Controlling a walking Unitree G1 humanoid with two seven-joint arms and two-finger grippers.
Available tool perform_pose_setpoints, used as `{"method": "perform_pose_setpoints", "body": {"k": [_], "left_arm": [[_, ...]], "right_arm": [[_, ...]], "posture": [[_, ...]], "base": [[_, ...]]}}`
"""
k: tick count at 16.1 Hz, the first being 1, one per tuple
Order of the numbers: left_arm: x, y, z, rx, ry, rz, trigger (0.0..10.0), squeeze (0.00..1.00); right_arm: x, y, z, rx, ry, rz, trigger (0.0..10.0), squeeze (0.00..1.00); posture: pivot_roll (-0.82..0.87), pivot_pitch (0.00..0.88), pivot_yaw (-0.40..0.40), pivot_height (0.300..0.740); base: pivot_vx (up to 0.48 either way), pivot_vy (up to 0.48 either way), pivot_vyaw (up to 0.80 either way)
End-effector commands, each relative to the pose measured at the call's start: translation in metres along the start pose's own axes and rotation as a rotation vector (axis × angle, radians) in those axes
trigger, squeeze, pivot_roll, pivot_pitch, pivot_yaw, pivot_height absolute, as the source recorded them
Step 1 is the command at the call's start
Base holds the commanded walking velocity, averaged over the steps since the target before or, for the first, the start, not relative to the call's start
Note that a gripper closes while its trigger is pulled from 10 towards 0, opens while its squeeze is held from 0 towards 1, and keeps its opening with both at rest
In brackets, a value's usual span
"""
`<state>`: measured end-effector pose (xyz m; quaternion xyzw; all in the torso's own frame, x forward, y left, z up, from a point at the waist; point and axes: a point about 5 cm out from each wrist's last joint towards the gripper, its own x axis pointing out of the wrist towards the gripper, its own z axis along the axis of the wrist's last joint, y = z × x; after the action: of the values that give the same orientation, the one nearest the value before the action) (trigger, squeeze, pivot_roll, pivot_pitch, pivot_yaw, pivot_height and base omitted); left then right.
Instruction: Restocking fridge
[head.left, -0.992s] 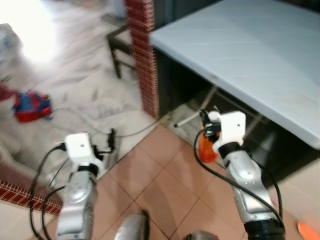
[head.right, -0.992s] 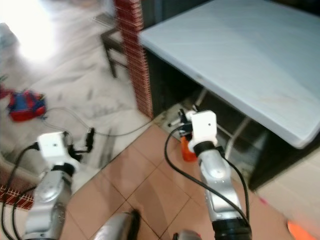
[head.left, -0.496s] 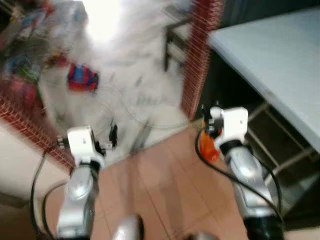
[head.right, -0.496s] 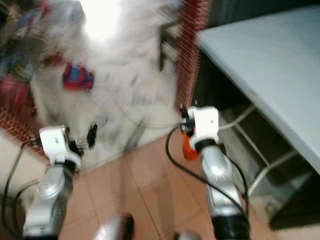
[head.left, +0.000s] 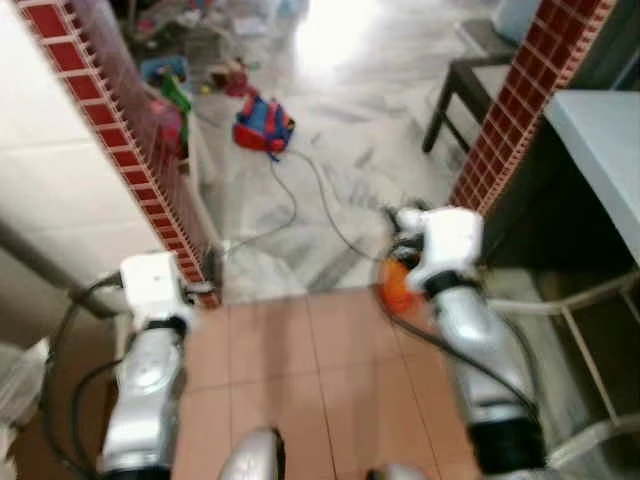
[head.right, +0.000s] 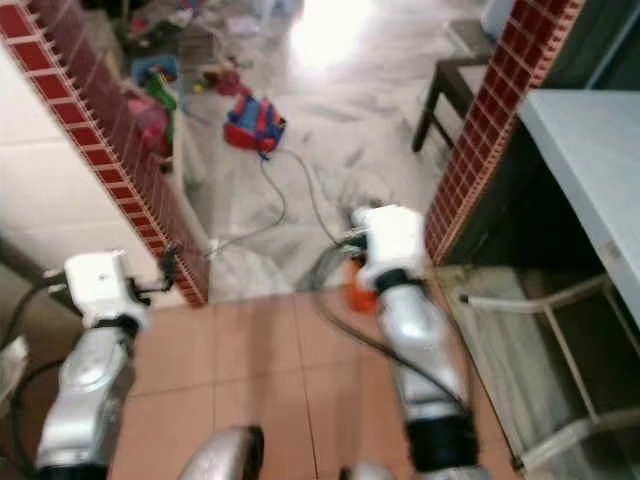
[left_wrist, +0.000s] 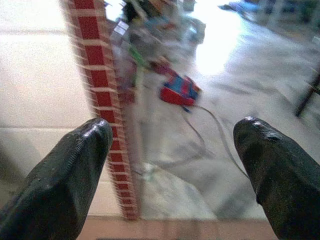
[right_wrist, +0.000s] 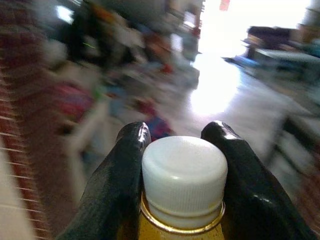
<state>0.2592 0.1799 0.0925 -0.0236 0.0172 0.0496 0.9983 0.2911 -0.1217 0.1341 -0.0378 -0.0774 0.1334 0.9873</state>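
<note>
Bottle (right_wrist: 182, 200) with a white screw cap (right_wrist: 184, 172) sits clamped in the right gripper (right_wrist: 182, 150): the two black fingers (right_wrist: 120, 175) press against either side of the neck just under the cap, and amber liquid shows below a thin gold ring. From the head cameras the same bottle appears as an orange shape (head.left: 397, 285) tucked beneath the white wrist housing of the right arm (head.left: 470, 340), held out in front of the robot over the edge where terracotta floor tiles (head.left: 300, 380) meet pale marble flooring (head.left: 330, 130).

The left gripper (left_wrist: 175, 170) holds nothing; its fingers are spread wide apart, with open floor visible between them. The left arm (head.left: 150, 370) reaches forward beside a white tiled wall trimmed with a red brick-pattern border (head.left: 130, 160).

Ahead, a red and blue bag (head.left: 262, 125) lies on the marble, and a dark cable (head.left: 300, 200) trails from near it toward the robot. Further back lies a scatter of colourful items (head.left: 190, 80) (too blurred to identify). To the right stands a red-tiled pillar (head.left: 520, 100), with a dark stool or small table (head.left: 470, 85) behind it, and a pale blue tabletop (head.left: 600, 140) on a white metal frame (head.left: 580, 320) beside it.
</note>
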Motion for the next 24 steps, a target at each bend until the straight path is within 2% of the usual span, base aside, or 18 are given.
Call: {"method": "perform_pose_setpoints", "body": {"k": [1, 5, 10, 13, 17, 24], "left_arm": [[-0.002, -0.004, -0.002, -0.004, 0.004, 0.003, 10.0, 0.00], [-0.001, -0.007, -0.004, -0.023, 0.022, -0.023, 10.0, 0.00], [-0.002, -0.010, -0.004, -0.017, 0.015, -0.039, 10.0, 0.00], [-0.005, -0.007, -0.008, -0.014, 0.035, -0.029, 10.0, 0.00], [-0.007, -0.007, -0.008, -0.019, 0.041, -0.031, 10.0, 0.00], [-0.007, -0.007, -0.009, -0.020, 0.052, -0.035, 10.0, 0.00]], "right_arm": [[0.000, -0.008, 0.006, -0.018, -0.026, -0.015, 10.0, 0.00], [0.000, -0.008, 0.008, -0.023, -0.036, -0.024, 10.0, 0.00], [-0.004, -0.017, 0.007, -0.036, -0.027, -0.046, 10.0, 0.00], [-0.012, -0.013, 0.002, -0.013, -0.004, -0.038, 10.0, 0.00], [-0.011, -0.015, 0.002, 0.040, -0.004, -0.042, 10.0, 0.00], [-0.011, -0.015, 0.001, 0.040, 0.022, -0.053, 10.0, 0.00]], "posture": [[0.05, 0.080, 0.009, 0.740], [0.03, 0.082, 0.029, 0.740], [0.03, 0.092, 0.032, 0.740], [0.03, 0.100, 0.031, 0.740], [0.03, 0.105, 0.032, 0.740], [0.03, 0.109, 0.030, 0.740]], "base": [[0.000, 0.000, 0.80], [0.000, 0.000, 0.80], [0.000, 0.000, 0.80], [0.000, 0.000, 0.69], [-0.141, 0.000, 0.00], [-0.295, 0.000, 0.00]]}}
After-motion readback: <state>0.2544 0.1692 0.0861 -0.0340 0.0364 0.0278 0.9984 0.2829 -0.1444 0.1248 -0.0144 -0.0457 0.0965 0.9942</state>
